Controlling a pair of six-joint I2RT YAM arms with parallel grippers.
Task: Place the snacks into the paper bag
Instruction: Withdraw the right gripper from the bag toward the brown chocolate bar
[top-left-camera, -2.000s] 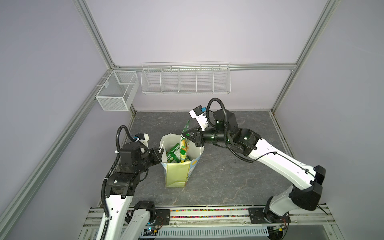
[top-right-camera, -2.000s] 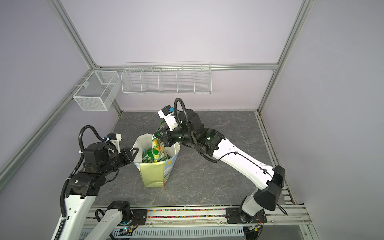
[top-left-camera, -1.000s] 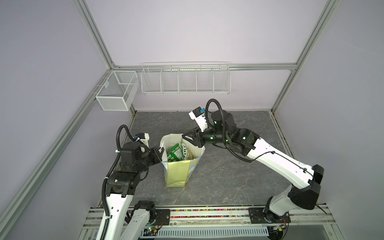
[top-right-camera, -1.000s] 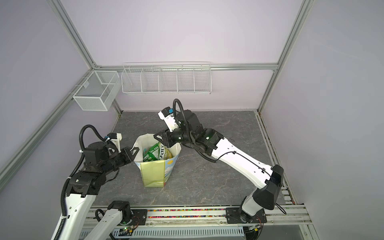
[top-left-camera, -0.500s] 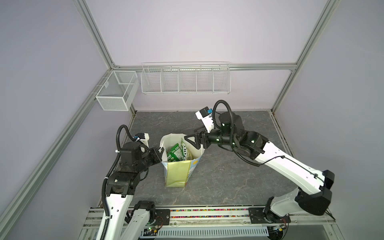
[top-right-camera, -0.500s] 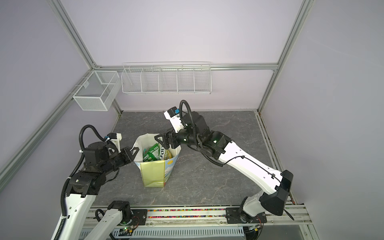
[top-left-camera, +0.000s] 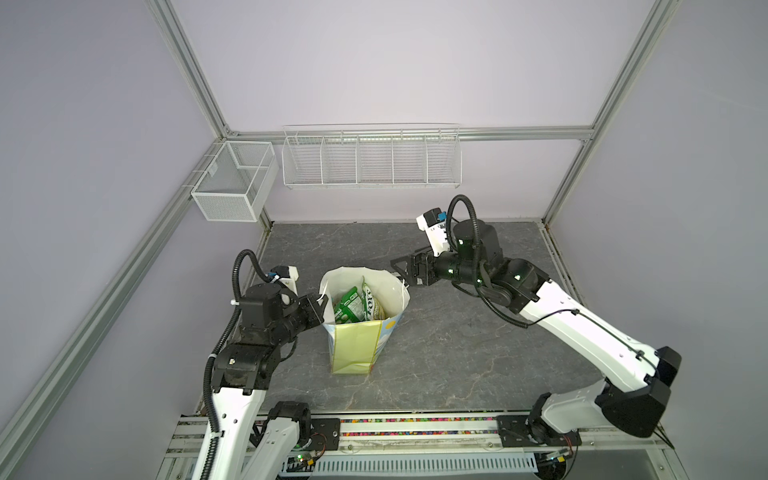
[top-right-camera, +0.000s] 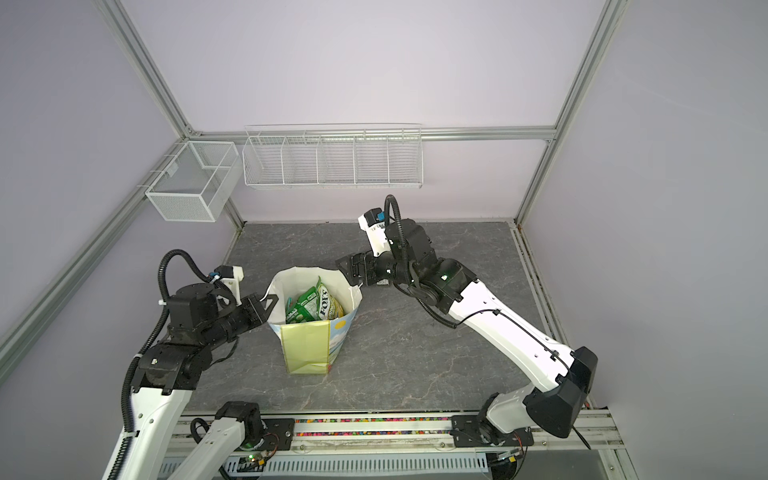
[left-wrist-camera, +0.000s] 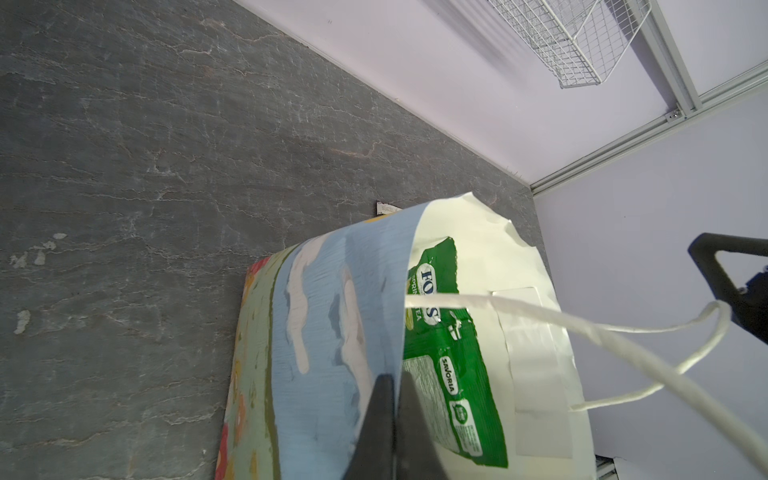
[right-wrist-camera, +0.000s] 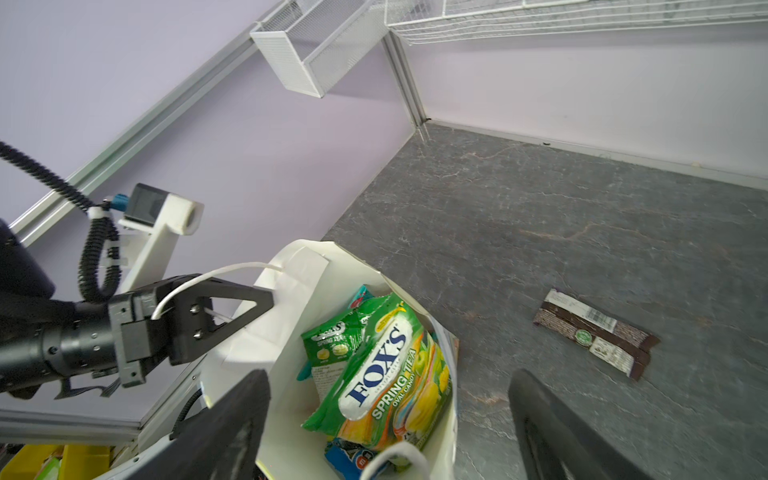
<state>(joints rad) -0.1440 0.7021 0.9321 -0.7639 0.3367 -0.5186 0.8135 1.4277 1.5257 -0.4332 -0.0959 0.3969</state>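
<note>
Snacks (right-wrist-camera: 374, 365) mostly in paper bag (top-left-camera: 357, 345), brown bar (right-wrist-camera: 594, 338) left on bench (top-left-camera: 457, 353). Left jaws pinch bag rim at 9 o'clock, right jaws spread, empty.

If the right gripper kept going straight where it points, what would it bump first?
Probably the paper bag, at its near rim: the open right gripper points into its mouth. The Fox's Spring Tea packet lies just beyond, inside. Depth is unclear, so it might clear the rim and hit the packet.

lab robot cell: aluminium frame (top-left-camera: 519, 134), plain lilac walls (top-left-camera: 395, 62), wire baskets (top-left-camera: 370, 166).
</note>
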